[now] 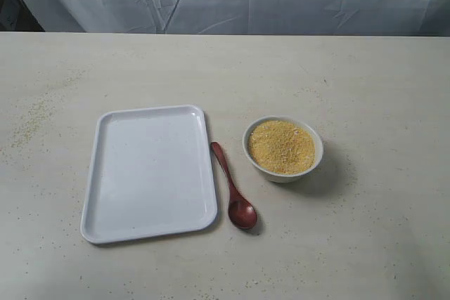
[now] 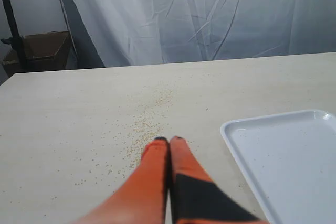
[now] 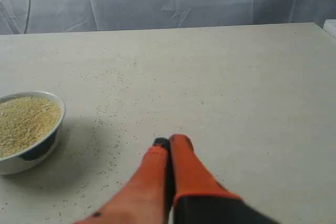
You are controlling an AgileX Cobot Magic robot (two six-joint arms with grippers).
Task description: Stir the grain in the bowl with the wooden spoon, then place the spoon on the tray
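Nothing had been picked up yet, so the step in hand was taking the spoon. It lay flat on the table, just beside the tray's right long edge and apart from it. Its handle end pointed to the tray's far right corner and its oval end lay by the near right corner. The bowl stood on the far side of the spoon from the tray, near but not touching, with grain almost up to its rim. Loose grains were scattered on the table off the tray's left side.

Neither arm showed in the exterior view. Each wrist view showed its own pincer with the fingers pressed together and nothing between them. The left gripper hung above the scattered grains with a tray corner beside it, and the right gripper hung above bare table with the bowl off to one side.

To do this well, the chosen pincer would likely need to part its fingers first. It should then come down astride the handle, across its length, on the half nearer the handle end so the oval end stays free to reach the grain. The handle looked slim and glossy and lay flat, so the fingertips should probably go right down to the table before closing. The descent should stay clear of the tray's rim. With the bowl so full, small and unheld, slow shallow circles would probably spill least.
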